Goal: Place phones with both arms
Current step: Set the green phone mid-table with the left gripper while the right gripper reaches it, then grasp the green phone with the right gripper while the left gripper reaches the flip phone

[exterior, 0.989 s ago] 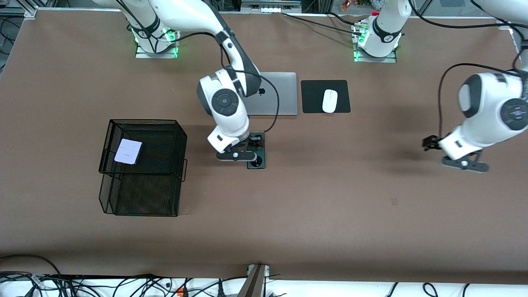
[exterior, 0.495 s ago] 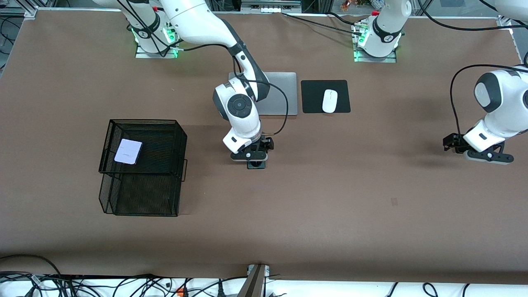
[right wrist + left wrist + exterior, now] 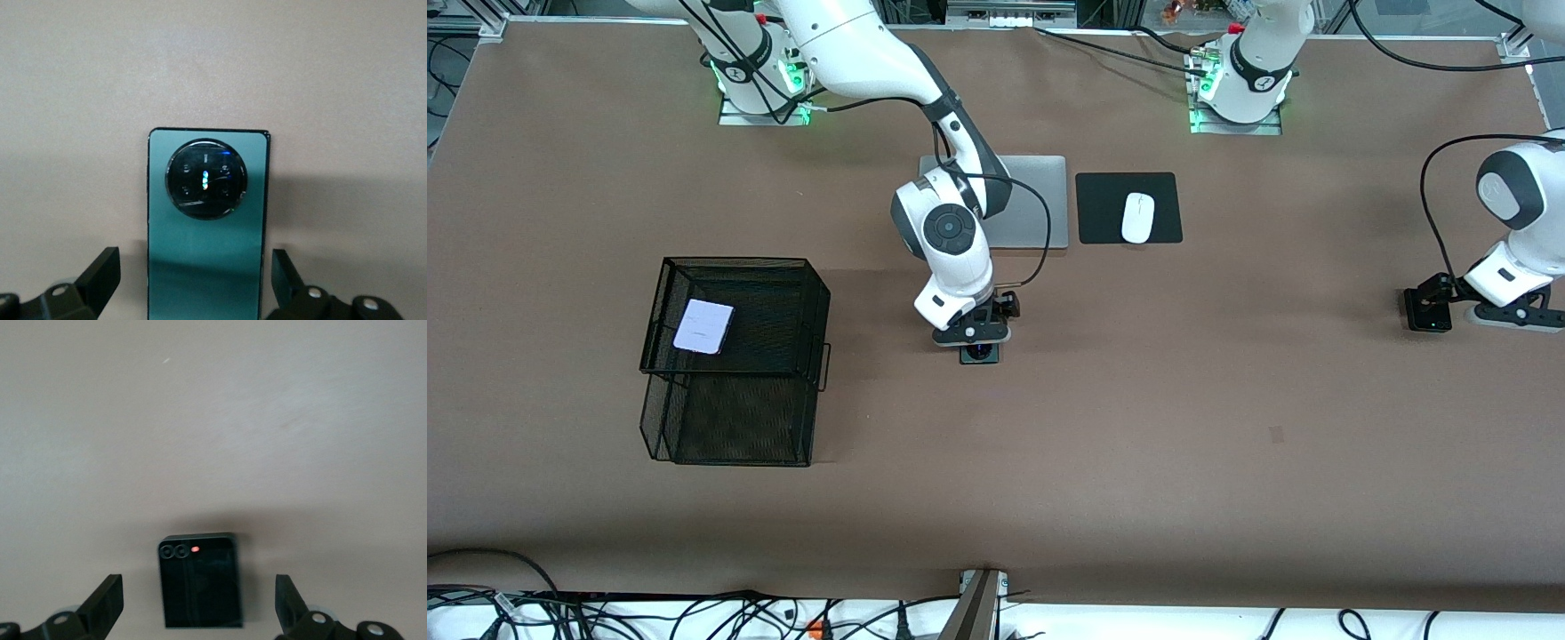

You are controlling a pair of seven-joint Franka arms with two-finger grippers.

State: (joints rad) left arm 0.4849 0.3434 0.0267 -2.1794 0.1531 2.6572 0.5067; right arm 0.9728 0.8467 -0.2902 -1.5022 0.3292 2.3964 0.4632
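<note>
The dark green phone [image 3: 979, 354] [image 3: 207, 227] with its round camera ring lies flat mid-table. My right gripper [image 3: 972, 338] [image 3: 195, 280] hangs over it, open, one finger on each side, touching nothing. The small black phone [image 3: 1427, 316] [image 3: 200, 581] lies near the left arm's end of the table. Above it hovers my left gripper [image 3: 1513, 318] [image 3: 198, 607], open and apart from it. The white-pink phone [image 3: 703, 326] rests in the upper tier of the black wire basket [image 3: 734, 260].
A closed grey laptop [image 3: 1036, 200] sits farther from the front camera than the green phone, partly under the right arm. Beside it a white mouse [image 3: 1137, 217] lies on a black pad [image 3: 1103, 209]. The basket stands toward the right arm's end.
The right arm has shifted slightly toward the left arm's end and settled over the green phone. The left arm has swung toward its end of the table, over the black phone. Both grippers stay open.
</note>
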